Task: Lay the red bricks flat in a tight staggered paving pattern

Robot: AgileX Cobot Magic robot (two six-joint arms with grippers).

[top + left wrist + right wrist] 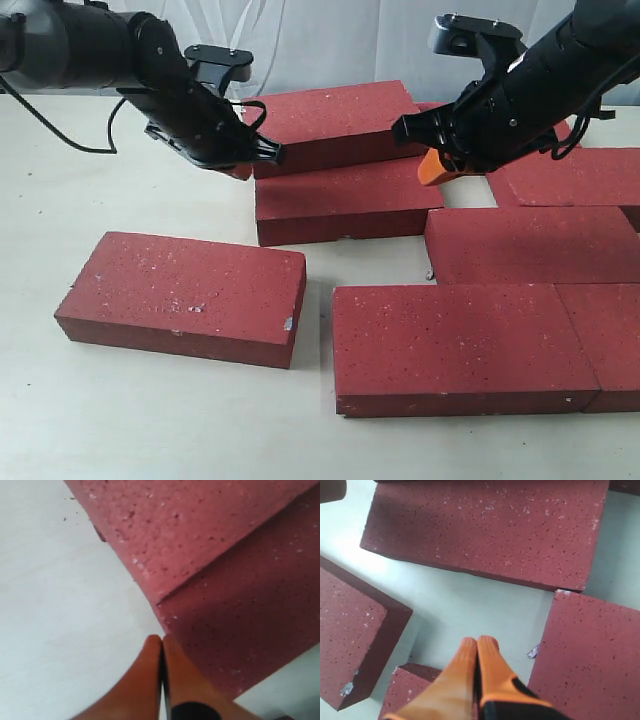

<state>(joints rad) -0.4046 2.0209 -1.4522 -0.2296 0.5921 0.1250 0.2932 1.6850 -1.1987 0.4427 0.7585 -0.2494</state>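
A pale tabletop (150,430) before a white cloth backdrop (330,40) is spread with flat, rectangular dark-red gritty paving bricks (345,200). Seven are counted, and an eighth may be hidden behind the right arm. One lone brick (180,295) lies apart. Beyond and to the right of it the others are laid flat, with open joints between them. Two grippers are seen. The left gripper (265,153) is pressed closed on nothing at a far brick's corner. The right gripper (440,170), likewise closed and empty, is held over a gap. A brick could be skewed by a corner push, and the joints widened.
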